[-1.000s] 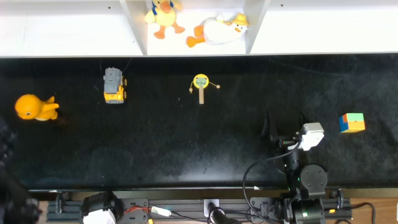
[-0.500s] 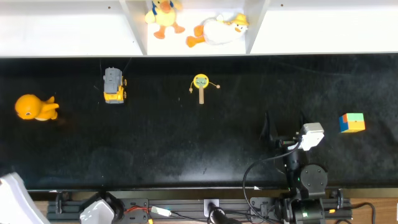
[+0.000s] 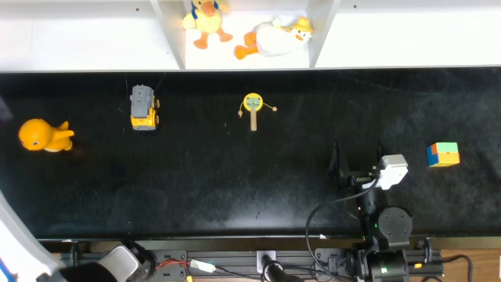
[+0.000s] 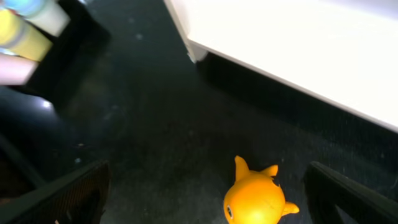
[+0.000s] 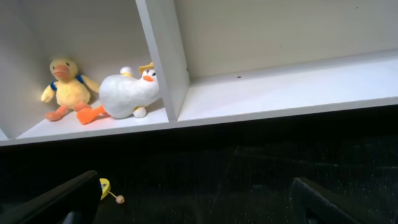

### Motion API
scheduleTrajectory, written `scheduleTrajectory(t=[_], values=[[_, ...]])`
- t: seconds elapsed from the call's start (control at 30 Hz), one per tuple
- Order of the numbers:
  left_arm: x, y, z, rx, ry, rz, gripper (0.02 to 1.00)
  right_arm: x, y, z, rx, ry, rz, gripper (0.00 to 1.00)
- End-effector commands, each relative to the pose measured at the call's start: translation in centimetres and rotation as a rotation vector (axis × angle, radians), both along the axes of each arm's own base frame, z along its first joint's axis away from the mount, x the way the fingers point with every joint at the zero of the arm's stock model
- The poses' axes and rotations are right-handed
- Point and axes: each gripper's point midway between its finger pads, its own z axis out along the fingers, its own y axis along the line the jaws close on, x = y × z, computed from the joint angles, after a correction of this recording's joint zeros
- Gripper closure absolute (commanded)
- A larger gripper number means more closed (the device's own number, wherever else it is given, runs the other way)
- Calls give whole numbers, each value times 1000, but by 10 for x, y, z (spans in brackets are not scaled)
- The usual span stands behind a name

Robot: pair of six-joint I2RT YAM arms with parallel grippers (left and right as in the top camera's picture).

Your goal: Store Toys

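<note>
Ahead of the wide-open left gripper (image 4: pixel 205 190) lies an orange plastic duck (image 4: pixel 255 198); yellow plush duck (image 3: pixel 207 19) and white plush goose (image 3: pixel 274 37) are shelved; four seemingly await storing.

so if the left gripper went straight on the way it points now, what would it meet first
Probably the orange toy: it lies on the black table just ahead, between the left gripper's open fingers. Depth is unclear, so it might pass over it.
</note>
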Motion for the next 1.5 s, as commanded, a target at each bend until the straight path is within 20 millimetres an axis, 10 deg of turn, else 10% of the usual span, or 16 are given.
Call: scheduleTrajectory(t=[0.03, 1.5], values=[[22, -13, -19, -47, 18, -209, 23, 0, 1, -2, -6, -3, 7, 5], [-3, -20, -158, -218, 82, -398, 88, 0, 1, -2, -6, -3, 7, 5]])
